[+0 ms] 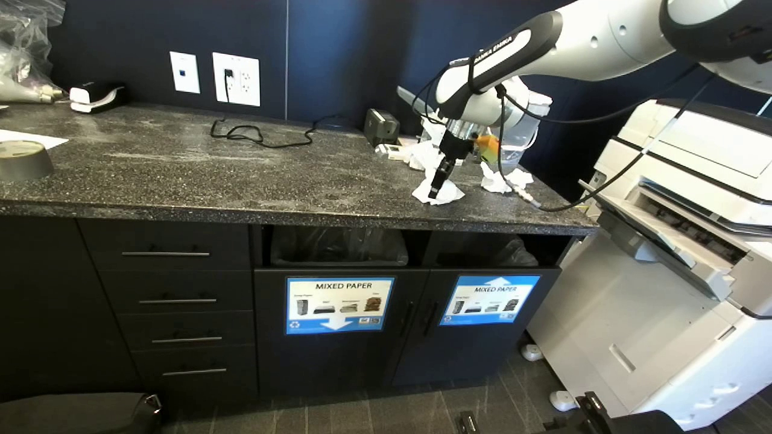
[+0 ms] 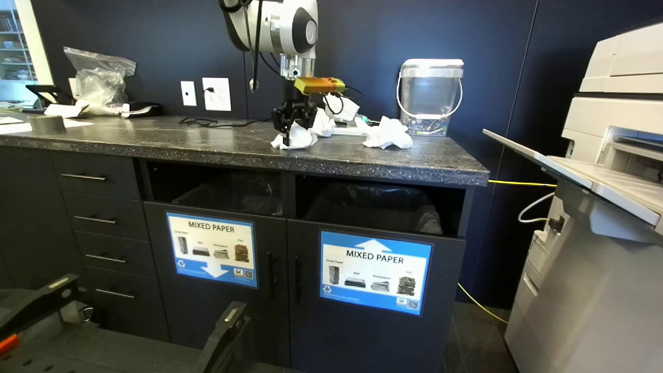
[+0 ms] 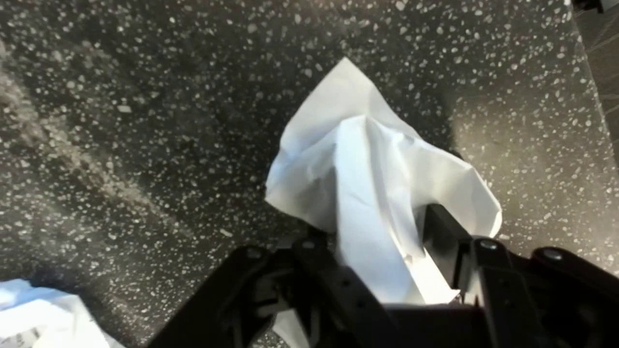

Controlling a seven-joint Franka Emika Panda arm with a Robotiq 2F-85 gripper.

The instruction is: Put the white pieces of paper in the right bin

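White paper wad point(image 3: 367, 159) points a corner toward wrist-view top, long axis running down and slightly right, gripper point(image 3: 375, 222) fingers astride, cannot tell whether pinching; speckled counter point(image 3: 145, 121), navy wall point(image 2: 357, 31) behind.

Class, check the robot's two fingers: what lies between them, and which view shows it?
A crumpled white piece of paper lies between the fingers; the wrist view shows it. Whether they grip it, I cannot tell.

- A gray tape roll point(image 1: 26, 164) is resting on the counter point(image 1: 253, 181).
- A clear bucket point(image 2: 431, 90) is standing on the counter.
- A wall outlet point(image 1: 247, 78) is sitting above the counter.
- Drawers point(image 1: 187, 323) are sitting beneath the counter.
- A printer point(image 1: 639, 301) is standing beside the counter.
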